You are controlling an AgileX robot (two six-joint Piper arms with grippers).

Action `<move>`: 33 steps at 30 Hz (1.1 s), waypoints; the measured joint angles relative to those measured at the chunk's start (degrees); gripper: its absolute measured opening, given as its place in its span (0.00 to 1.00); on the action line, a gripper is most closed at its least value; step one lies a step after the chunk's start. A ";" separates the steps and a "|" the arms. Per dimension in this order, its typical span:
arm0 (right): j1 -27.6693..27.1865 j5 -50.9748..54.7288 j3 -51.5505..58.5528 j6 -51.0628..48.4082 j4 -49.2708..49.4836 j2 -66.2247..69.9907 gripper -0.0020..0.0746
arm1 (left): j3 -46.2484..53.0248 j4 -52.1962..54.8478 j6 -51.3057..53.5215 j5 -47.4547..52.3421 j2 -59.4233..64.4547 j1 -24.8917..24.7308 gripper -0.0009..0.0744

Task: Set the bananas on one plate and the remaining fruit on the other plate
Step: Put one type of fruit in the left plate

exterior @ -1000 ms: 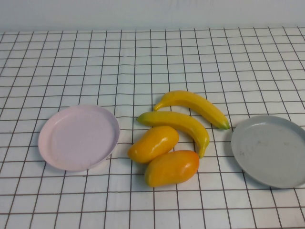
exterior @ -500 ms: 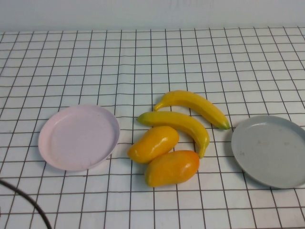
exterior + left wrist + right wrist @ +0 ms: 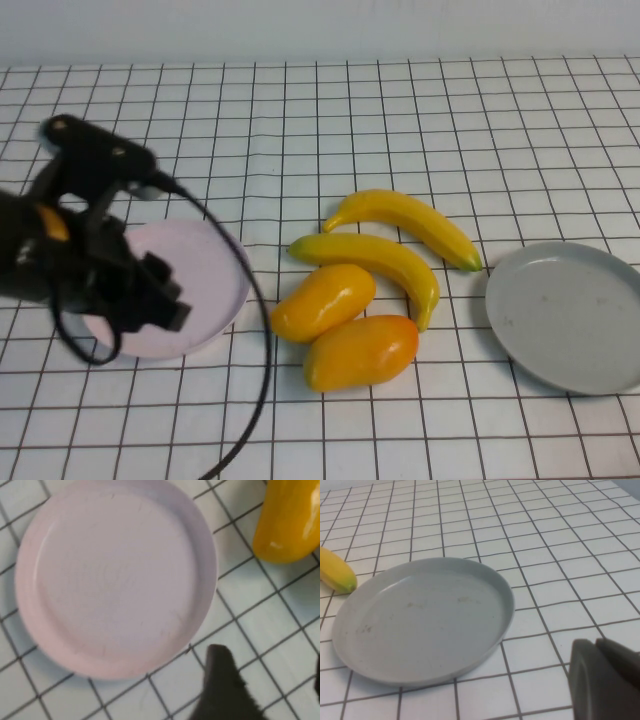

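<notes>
While my left gripper (image 3: 160,300) hangs over the pink plate (image 3: 215,262) near the tabletop's left edge, its fingers (image 3: 222,680) stand apart with nothing between them. I see both bananas (image 3: 400,240) lying mid-table, with the two mango-like fruits (image 3: 340,325) touching each other just in front of them, none on a plate. By the right edge sits the grey plate (image 3: 565,315), bare. My right gripper (image 3: 602,677) sits beside it, jaws together and holding nothing.
</notes>
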 joint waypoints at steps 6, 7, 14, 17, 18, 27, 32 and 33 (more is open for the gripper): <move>0.00 0.00 0.00 0.00 0.00 0.00 0.01 | -13.24 2.18 0.45 1.19 16.77 -7.13 0.81; 0.00 0.00 0.00 0.00 0.00 0.00 0.01 | -15.01 2.18 0.79 2.10 18.71 -7.98 0.82; 0.00 0.00 0.00 0.00 0.00 0.00 0.01 | -21.58 -1.92 12.11 3.96 28.48 -16.04 0.86; 0.00 0.00 0.00 0.00 0.00 0.00 0.01 | -21.58 -4.62 19.29 3.96 30.82 -18.73 0.86; 0.00 0.00 0.00 0.00 0.00 0.00 0.01 | -21.58 -5.14 20.44 3.96 31.43 -19.35 0.86; 0.00 0.00 0.00 0.00 0.00 0.00 0.01 | -21.69 -5.11 23.81 1.28 37.76 -19.84 0.86; 0.00 0.00 0.00 0.00 0.00 0.00 0.01 | -21.79 -5.50 24.03 -0.69 38.96 -19.84 0.86; 0.00 0.00 0.00 0.00 0.00 0.00 0.00 | -21.79 -5.50 24.03 -1.22 39.08 -19.84 0.85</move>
